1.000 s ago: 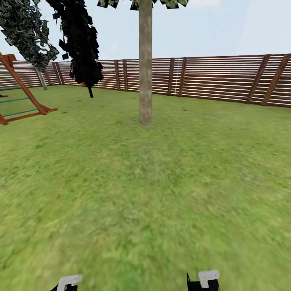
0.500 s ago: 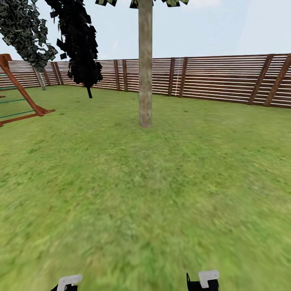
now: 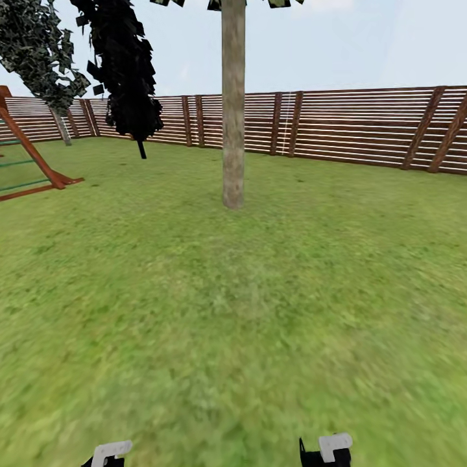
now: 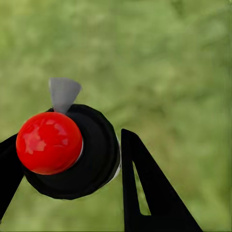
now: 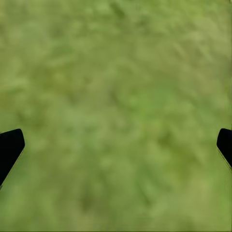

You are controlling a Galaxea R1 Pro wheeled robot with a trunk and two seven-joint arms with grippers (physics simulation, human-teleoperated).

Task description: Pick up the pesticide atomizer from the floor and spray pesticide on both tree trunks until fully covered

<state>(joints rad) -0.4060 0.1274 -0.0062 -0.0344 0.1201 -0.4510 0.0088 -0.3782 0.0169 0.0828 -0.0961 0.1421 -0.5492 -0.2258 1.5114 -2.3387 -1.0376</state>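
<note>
Flat daylight; grass (image 3: 259,363) blurred, perhaps motion.

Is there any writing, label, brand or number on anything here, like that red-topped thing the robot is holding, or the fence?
None can be read anywhere.
Red-topped black atomizer between the left tool's fingers: no label or mark on the side in view.
Wooden fence: plain slats, no sign.
Tree trunk: bare bark.
Climbing frame: no lettering.
Right tool: plain black fingers, over grass.
</note>
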